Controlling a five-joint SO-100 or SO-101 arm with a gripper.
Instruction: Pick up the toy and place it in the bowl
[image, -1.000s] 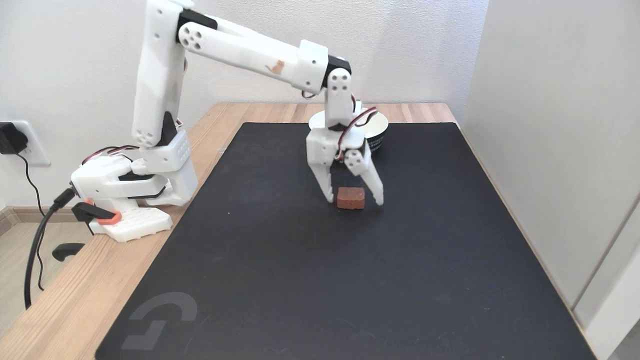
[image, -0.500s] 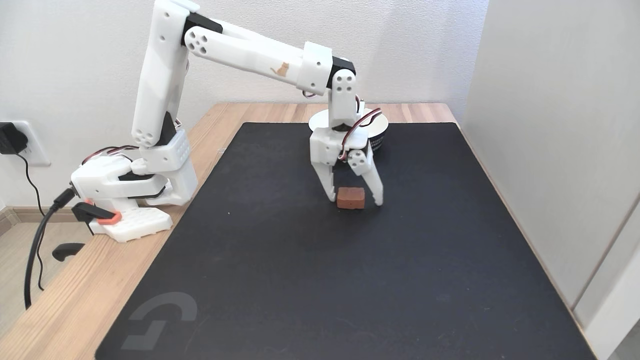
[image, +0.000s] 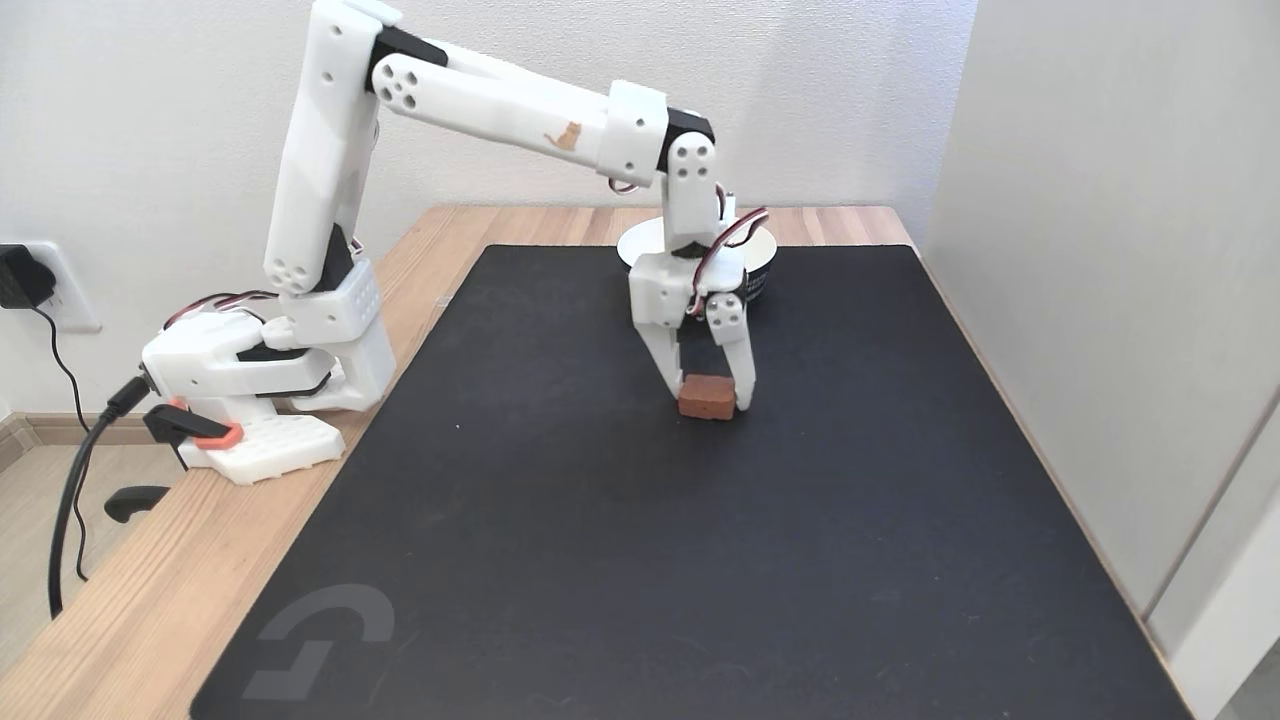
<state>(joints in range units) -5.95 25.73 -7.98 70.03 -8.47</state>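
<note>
I am judging the task as barely past its opening stage: the toy (image: 706, 397) is sitting on the black mat (image: 560, 520) in the fixed view, not yet lifted as far as I can tell, and the bowl (image: 752, 262) is waiting behind it, near the mat's far edge and partly hidden by the wrist of the arm (image: 500, 100). What I am counting as done is the approach and the bracketing of the block; what I am counting as left is the lift, the carry back toward the bowl, and the release over its white inside. The gripper (image: 712, 397) is pointing straight down over the toy with its two white fingers drawn in to about the block's width — one finger is lying against the toy's left end and the other against its right end, so I am reading this as a pinch across the long side. I cannot say how firmly the pads are biting, since the contact faces are turned away from this camera. The toy's underside is looking level with the mat, with only a thin shadow under it, so I am treating it as resting there rather than hanging. The bowl is standing upright and well apart from the toy — the carry looks short, straight back in this view.
</note>
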